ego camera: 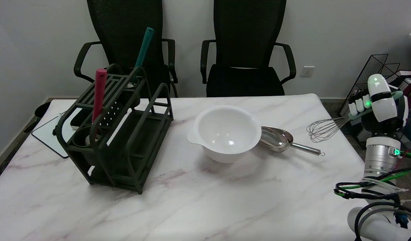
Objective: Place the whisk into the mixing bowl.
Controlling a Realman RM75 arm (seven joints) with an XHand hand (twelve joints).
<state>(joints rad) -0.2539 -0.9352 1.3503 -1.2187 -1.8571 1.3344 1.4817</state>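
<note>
**Whisk held clear of the table edge**

Table [205,207], marble-patterned, carries all items but the whisk. Two black office chairs [247,50] stand behind it. Dark utensil rack [125,134] occupies the left half, holding a red-handled tool [99,90] and a teal-handled tool [143,50]. White mixing bowl [225,132] sits upright near the centre; a metal scoop [279,139] lies just beside its right rim. Right hand [379,103] hangs above the table's right edge, fingers wrapped around the handle of the whisk [324,129]. The wire head points left toward the bowl, airborne, well apart from it.
</note>
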